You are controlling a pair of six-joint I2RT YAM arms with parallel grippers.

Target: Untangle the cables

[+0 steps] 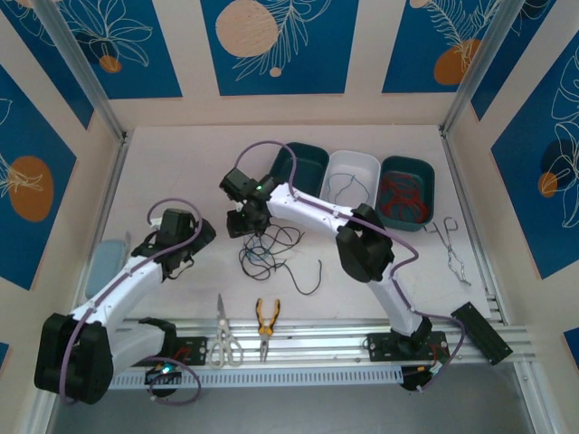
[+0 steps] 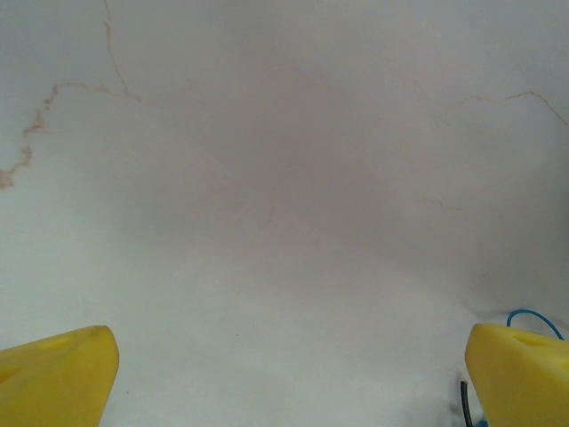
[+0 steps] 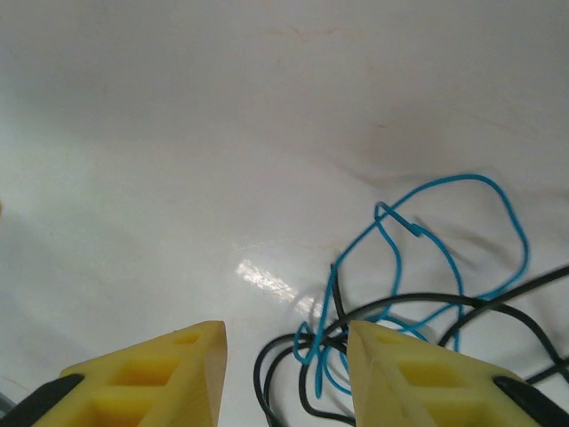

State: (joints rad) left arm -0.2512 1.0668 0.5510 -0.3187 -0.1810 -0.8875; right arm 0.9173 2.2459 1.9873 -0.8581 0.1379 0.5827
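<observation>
1. Bench (image 1: 181,172): white and flat.
2. Left arm (image 1: 127,280): the left gripper (image 2: 292,356) has its yellow fingers (image 2: 71,374) spread wide over bare bench, holding nothing.
3. Right arm (image 1: 308,210): it reaches to mid-bench. The right gripper (image 3: 284,347) has its fingers (image 3: 160,378) partly apart, with nothing pinched between them.
4. Bins, in a row at the far side:
   - left teal bin (image 1: 312,149);
   - white bin (image 1: 355,155), holding one thin dark wire whose colour is unclear;
   - right teal bin (image 1: 407,164), holding red wires (image 1: 403,199).
5. Cables (image 1: 267,253): a loose tangle mid-bench, below the right gripper. The blue cable (image 3: 444,231) and black cable (image 3: 498,311) loop against one finger's tip.
6. Tongs (image 1: 452,249): at the right edge.
7. Scissors (image 1: 222,339) and pliers (image 1: 266,321): side by side at the near rail.
</observation>
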